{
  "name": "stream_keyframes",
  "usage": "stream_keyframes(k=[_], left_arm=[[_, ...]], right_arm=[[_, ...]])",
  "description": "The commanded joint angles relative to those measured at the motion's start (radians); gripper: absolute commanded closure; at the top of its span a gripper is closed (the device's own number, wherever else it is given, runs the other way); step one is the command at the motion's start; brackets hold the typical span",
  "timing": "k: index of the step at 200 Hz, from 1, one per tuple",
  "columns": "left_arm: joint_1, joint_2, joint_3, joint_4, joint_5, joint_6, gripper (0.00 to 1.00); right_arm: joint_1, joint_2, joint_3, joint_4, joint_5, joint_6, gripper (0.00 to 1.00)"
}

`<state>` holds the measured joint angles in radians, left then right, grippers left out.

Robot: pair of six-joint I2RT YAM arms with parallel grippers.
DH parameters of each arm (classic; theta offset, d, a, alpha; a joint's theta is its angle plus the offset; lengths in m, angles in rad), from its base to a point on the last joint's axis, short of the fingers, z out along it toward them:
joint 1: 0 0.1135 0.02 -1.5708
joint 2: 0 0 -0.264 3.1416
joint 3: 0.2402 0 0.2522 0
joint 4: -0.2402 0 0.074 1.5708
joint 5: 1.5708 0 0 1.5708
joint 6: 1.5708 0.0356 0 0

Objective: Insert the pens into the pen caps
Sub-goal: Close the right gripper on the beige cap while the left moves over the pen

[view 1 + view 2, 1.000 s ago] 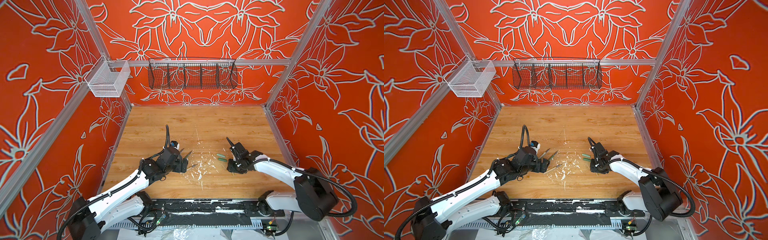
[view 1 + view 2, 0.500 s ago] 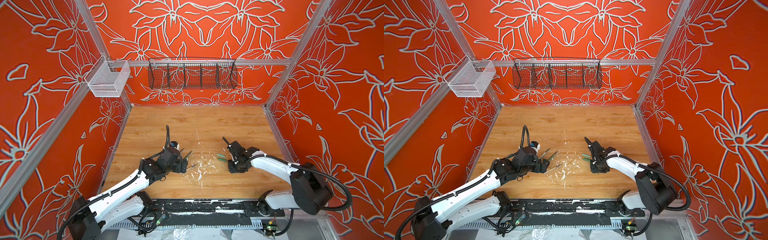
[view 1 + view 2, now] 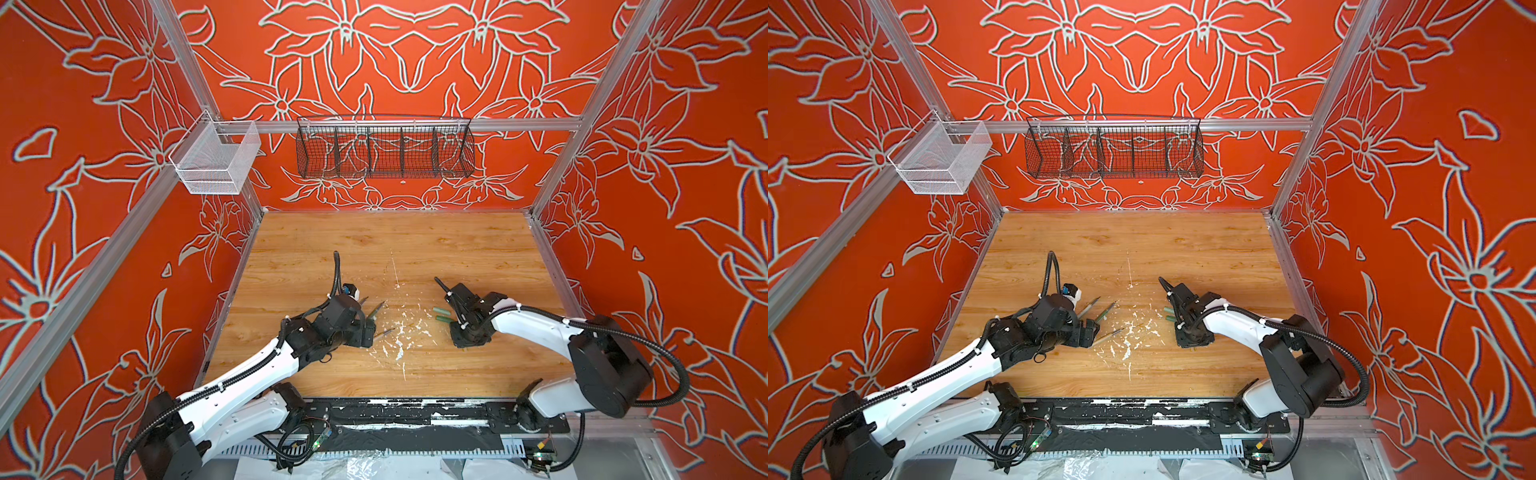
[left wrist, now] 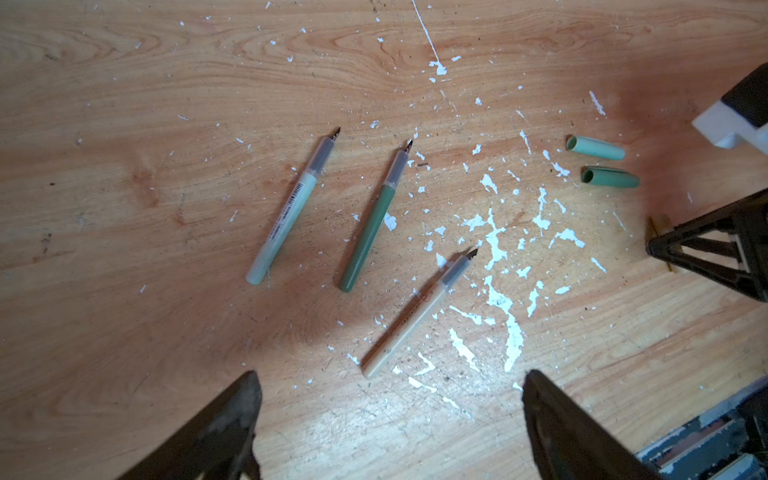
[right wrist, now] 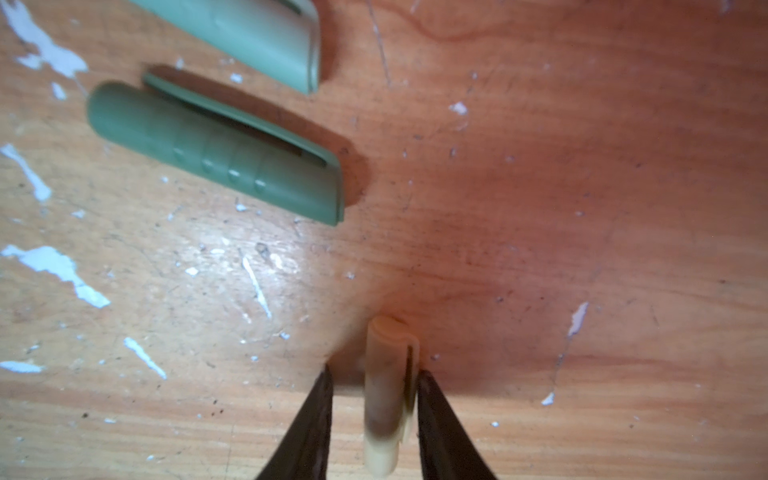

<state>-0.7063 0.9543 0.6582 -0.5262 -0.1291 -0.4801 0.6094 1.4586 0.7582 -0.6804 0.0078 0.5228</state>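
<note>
Three pens lie uncapped on the wooden table in the left wrist view: pale green (image 4: pixel 286 212), dark green (image 4: pixel 372 226) and tan (image 4: pixel 415 320). My left gripper (image 4: pixel 390 382) hangs wide open just short of the tan pen's blunt end, holding nothing. Two green pen caps (image 5: pixel 216 153) (image 5: pixel 257 33) lie side by side. The tan cap (image 5: pixel 386 395) lies between the fingers of my right gripper (image 5: pixel 374 370). One finger (image 5: pixel 432 407) touches its clip side, and a narrow gap shows at the opposite finger. In a top view that gripper (image 3: pixel 467 338) points down at the table beside the green caps (image 3: pixel 441 315).
White paint flecks (image 4: pixel 498 249) are scattered over the table's middle. A black wire basket (image 3: pixel 384 151) hangs on the back rail and a white mesh basket (image 3: pixel 214 160) on the left side rail. A black rail (image 3: pixel 395 411) runs along the front edge. Red walls close in both sides.
My right gripper has shifted a little to the left and its jaws have narrowed around the tan cap. The left arm has not moved.
</note>
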Motion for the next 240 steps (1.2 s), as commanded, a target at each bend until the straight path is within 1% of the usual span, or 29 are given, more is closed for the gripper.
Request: stream_keyframes(k=[1, 36, 106, 118, 123, 152, 166, 192, 221, 240], left_arm=[[-0.022, 0.007, 0.003, -0.046, -0.014, -0.026, 0.03], [-0.042, 0.025, -0.005, -0.04, -0.006, -0.026, 0.03], [-0.058, 0.024, -0.025, -0.029, 0.02, -0.036, 0.03], [-0.063, 0.024, -0.026, -0.031, 0.026, -0.039, 0.03], [-0.065, 0.059, -0.027, -0.028, 0.032, -0.038, 0.03], [-0.083, 0.109, -0.02, -0.019, 0.051, -0.039, 0.03], [-0.094, 0.138, -0.011, -0.018, 0.049, -0.039, 0.03], [-0.104, 0.175, 0.0, -0.011, 0.045, -0.039, 0.03], [-0.106, 0.175, -0.002, -0.002, 0.047, -0.044, 0.03], [-0.105, 0.163, -0.007, -0.001, 0.043, -0.043, 0.03]], right_arm=[[0.007, 0.024, 0.022, -0.047, 0.034, -0.003, 0.65], [0.006, 0.031, 0.029, -0.047, 0.012, -0.005, 0.67], [0.006, 0.013, 0.043, -0.068, 0.032, -0.022, 0.82], [0.006, 0.007, 0.044, -0.068, 0.029, -0.02, 0.83], [0.005, 0.003, 0.044, -0.066, 0.028, -0.021, 0.83], [0.005, -0.006, 0.049, -0.064, 0.016, -0.022, 0.83], [0.006, 0.002, 0.056, -0.073, 0.022, -0.028, 0.75], [0.012, 0.006, 0.07, -0.099, 0.048, -0.034, 0.67], [0.042, -0.014, 0.092, -0.128, 0.1, -0.021, 0.66], [0.058, -0.018, 0.108, -0.143, 0.12, -0.009, 0.68]])
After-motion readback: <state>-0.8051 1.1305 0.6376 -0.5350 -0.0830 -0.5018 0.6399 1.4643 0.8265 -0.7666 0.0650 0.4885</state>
